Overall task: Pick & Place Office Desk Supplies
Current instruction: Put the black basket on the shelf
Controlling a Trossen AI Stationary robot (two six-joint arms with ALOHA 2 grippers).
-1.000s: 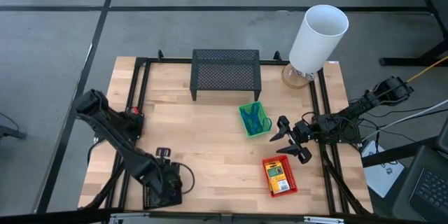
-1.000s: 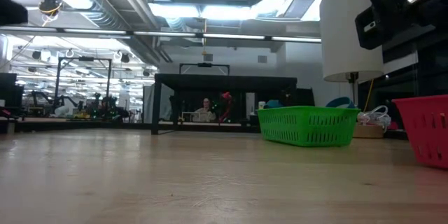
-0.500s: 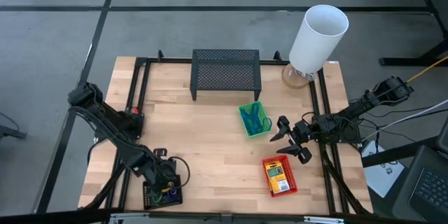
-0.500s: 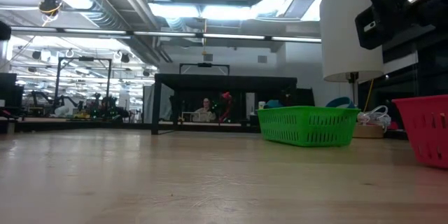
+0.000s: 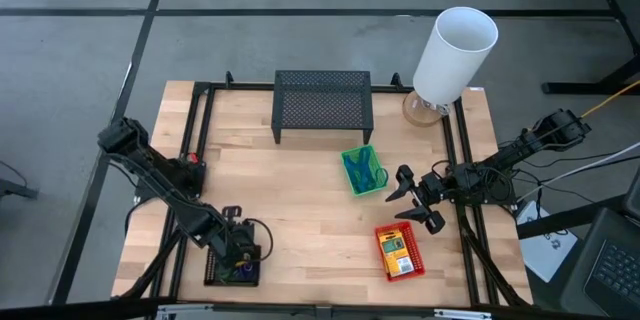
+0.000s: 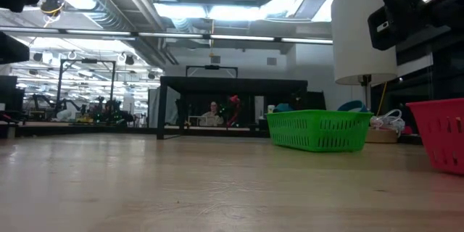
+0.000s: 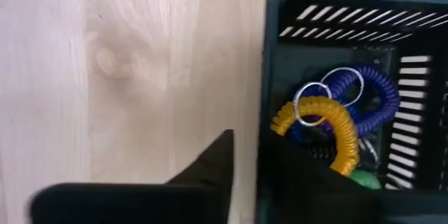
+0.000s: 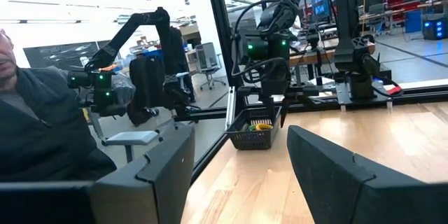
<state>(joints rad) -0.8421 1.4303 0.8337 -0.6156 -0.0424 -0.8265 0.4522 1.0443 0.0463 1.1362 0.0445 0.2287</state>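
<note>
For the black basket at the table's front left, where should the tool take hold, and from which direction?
Judging by its pose, take the black basket by its rim wall, coming straight down from above. It sits upright and open-topped, and the thin wall fits between the fingers, one outside and one inside. The left tool already hangs over that edge, clear of the coil rings inside.

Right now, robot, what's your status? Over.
Left hand closing on black basket's wall, coil rings inside. Right hand open, waiting between green basket and red basket. Nothing in the way.

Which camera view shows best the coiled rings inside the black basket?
The left wrist view: the orange coil and purple coil lie in the black basket. High view shows specks; right wrist, the distant basket; low, nothing.
</note>
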